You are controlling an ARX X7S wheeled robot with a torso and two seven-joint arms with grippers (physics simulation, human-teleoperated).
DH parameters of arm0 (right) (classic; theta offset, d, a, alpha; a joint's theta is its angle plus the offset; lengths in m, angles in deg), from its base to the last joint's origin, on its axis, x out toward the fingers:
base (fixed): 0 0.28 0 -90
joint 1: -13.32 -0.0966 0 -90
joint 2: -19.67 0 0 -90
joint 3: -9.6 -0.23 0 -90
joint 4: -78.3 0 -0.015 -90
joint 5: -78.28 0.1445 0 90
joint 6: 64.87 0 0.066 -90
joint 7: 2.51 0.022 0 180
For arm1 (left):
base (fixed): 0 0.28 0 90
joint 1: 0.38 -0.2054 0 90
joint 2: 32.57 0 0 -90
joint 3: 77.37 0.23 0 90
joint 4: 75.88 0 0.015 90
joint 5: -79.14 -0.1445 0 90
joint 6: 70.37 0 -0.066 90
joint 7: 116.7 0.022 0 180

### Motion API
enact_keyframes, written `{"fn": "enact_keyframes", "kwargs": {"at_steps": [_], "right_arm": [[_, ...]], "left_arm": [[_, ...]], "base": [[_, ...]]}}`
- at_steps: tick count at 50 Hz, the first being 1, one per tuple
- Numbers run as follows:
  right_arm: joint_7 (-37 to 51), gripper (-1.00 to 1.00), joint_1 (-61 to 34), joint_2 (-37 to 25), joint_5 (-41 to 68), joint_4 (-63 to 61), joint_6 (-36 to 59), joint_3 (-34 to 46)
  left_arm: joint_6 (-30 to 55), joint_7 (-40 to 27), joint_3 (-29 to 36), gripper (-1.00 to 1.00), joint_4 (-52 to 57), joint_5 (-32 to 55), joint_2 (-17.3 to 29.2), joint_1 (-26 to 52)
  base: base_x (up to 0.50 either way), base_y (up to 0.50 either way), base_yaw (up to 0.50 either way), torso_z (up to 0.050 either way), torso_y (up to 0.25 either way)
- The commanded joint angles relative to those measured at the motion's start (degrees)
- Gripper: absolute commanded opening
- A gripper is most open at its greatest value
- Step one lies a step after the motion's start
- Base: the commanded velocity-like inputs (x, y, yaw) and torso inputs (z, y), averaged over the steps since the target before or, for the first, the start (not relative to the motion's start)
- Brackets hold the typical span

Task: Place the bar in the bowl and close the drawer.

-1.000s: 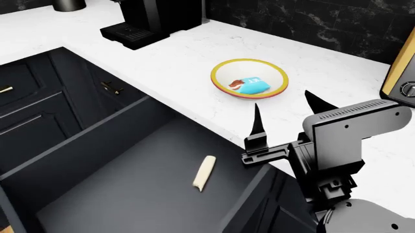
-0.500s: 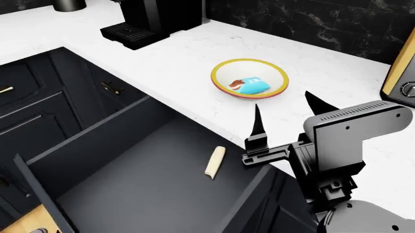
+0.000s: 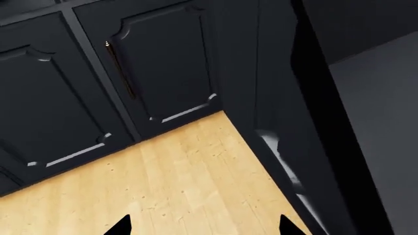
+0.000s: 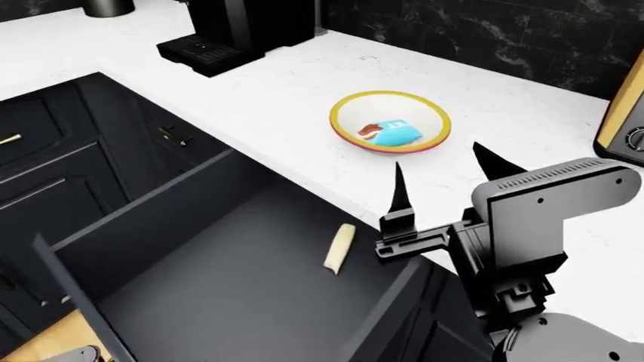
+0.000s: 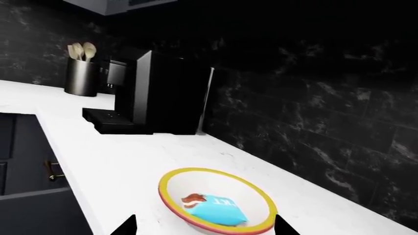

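The light-blue bar point(image 4: 391, 134) lies inside the yellow-rimmed white bowl point(image 4: 342, 108) on the white counter. The right wrist view also shows the bar point(image 5: 217, 209) and the bowl point(image 5: 209, 171). My right gripper point(image 4: 438, 157) is open and empty, above the counter's edge, just short of the bowl; its fingertips frame the bowl in the right wrist view point(image 5: 205, 226). The dark drawer point(image 4: 211, 302) stands open below the counter. My left gripper point(image 3: 203, 226) is open and empty over the wooden floor, beside the drawer's front point(image 3: 281, 88).
A pale cream stick point(image 4: 339, 248) lies in the drawer. A black coffee machine point(image 4: 237, 30) stands at the counter's back, an appliance point(image 4: 626, 113) at the right edge. Panelled cabinet doors point(image 3: 98, 83) face the wooden floor point(image 3: 183, 171). A utensil holder point(image 5: 81, 76) stands far left.
The drawer has slid inward toward the cabinet, carrying the cream stick with it; its front edge now shows at the lower left. The right gripper has stayed in place.
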Motion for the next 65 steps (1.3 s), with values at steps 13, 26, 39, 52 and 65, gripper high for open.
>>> {"fn": "enact_keyframes", "kwargs": {"at_steps": [13, 26, 39, 52, 65], "right_arm": [[1.32, 1.00, -0.95, -0.02, 1.67, -1.85, 0.83, 0.31], [1.98, 1.00, -1.62, -0.09, 2.49, -2.53, 1.15, 0.38], [2.83, 1.00, -1.76, -0.66, 3.62, -3.59, 1.21, -0.10], [3.45, 1.00, -2.58, -0.69, 4.34, -4.05, 1.75, 0.25], [4.07, 1.00, -3.35, -0.89, 5.52, -4.13, 1.96, -0.02]], "left_arm": [[0.76, 3.63, 14.65, 1.00, 4.44, 9.53, -3.88, 7.13], [2.09, 3.28, 18.34, 1.00, 3.86, 9.36, -4.58, 10.94], [1.52, 2.66, 22.39, 1.00, 0.23, 8.88, -5.58, 15.19], [0.68, 1.97, 26.75, 1.00, -5.59, 8.24, -6.93, 21.79], [-2.04, 0.61, 32.97, 1.00, -16.23, 8.51, -9.14, 30.22]], "base": [[0.00, 0.00, 0.00, 0.002, 0.004], [0.00, 0.00, 0.00, 0.002, 0.004], [0.00, 0.00, 0.00, 0.002, 0.003], [0.00, 0.00, 0.00, 0.002, 0.004], [0.00, 0.00, 0.00, 0.002, 0.004]]}}
